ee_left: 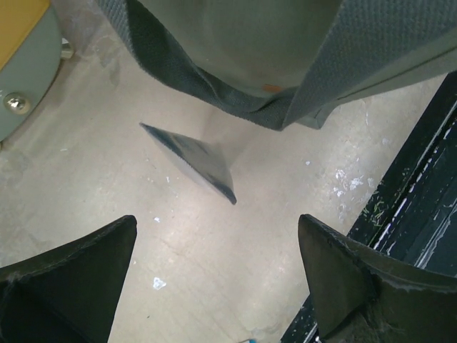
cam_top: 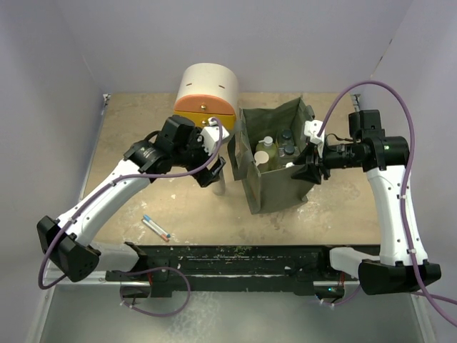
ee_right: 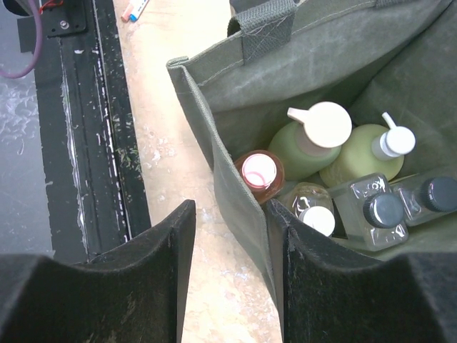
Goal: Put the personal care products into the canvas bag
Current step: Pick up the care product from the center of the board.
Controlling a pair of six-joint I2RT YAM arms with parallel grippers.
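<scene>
The olive-green canvas bag (cam_top: 275, 187) stands open at the table's middle. In the right wrist view it (ee_right: 300, 57) holds a green white-capped bottle (ee_right: 303, 146), a pale green white-pump bottle (ee_right: 360, 153), an orange pink-capped bottle (ee_right: 258, 175), a clear white-capped bottle (ee_right: 312, 214) and two clear square black-capped bottles (ee_right: 375, 214) (ee_right: 432, 196). My right gripper (ee_right: 232, 207) (cam_top: 308, 168) is open and straddles the bag's front wall, one finger inside. A slim grey item (cam_top: 222, 179) (ee_left: 196, 161) stands left of the bag. My left gripper (cam_top: 213, 161) (ee_left: 218, 221) is open and empty above it.
The round cream, orange and yellow drawer unit (cam_top: 208, 89) stands at the back, close behind my left gripper; its edge shows in the left wrist view (ee_left: 21, 64). Two small pens lie on the table front left. The black rail (cam_top: 235, 259) runs along the near edge.
</scene>
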